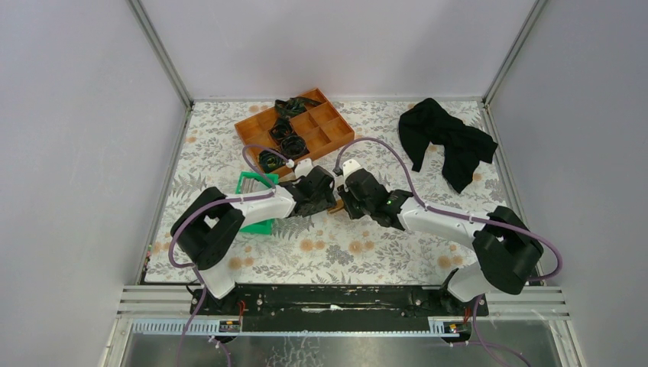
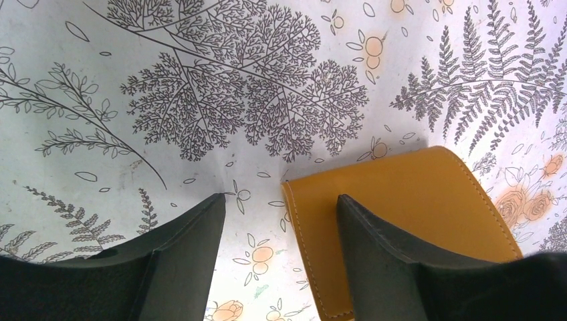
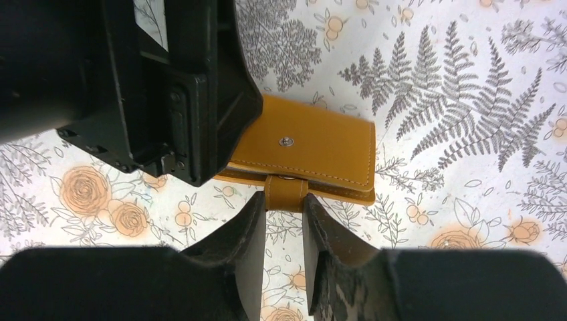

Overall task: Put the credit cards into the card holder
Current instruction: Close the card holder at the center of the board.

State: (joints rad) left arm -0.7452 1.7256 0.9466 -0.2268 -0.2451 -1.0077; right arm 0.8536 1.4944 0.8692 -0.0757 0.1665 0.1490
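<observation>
While angled inward toward each other | left gripper [image 2: 281, 200] released over card holder [image 2: 408, 200] | right gripper [image 3: 284, 197] grasping it

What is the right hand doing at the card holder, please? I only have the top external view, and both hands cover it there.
Observer: In the right wrist view, the right hand has its fingers on either side of the snap tab of the card holder. They pinch it.
Operator: Is the tab fastened?
Observer: No. The stud on the cover is bare, though the holder lies folded shut.
Operator: And the left hand?
Observer: The left hand is open, with one finger over the holder's cover and the other over the tablecloth.
</observation>
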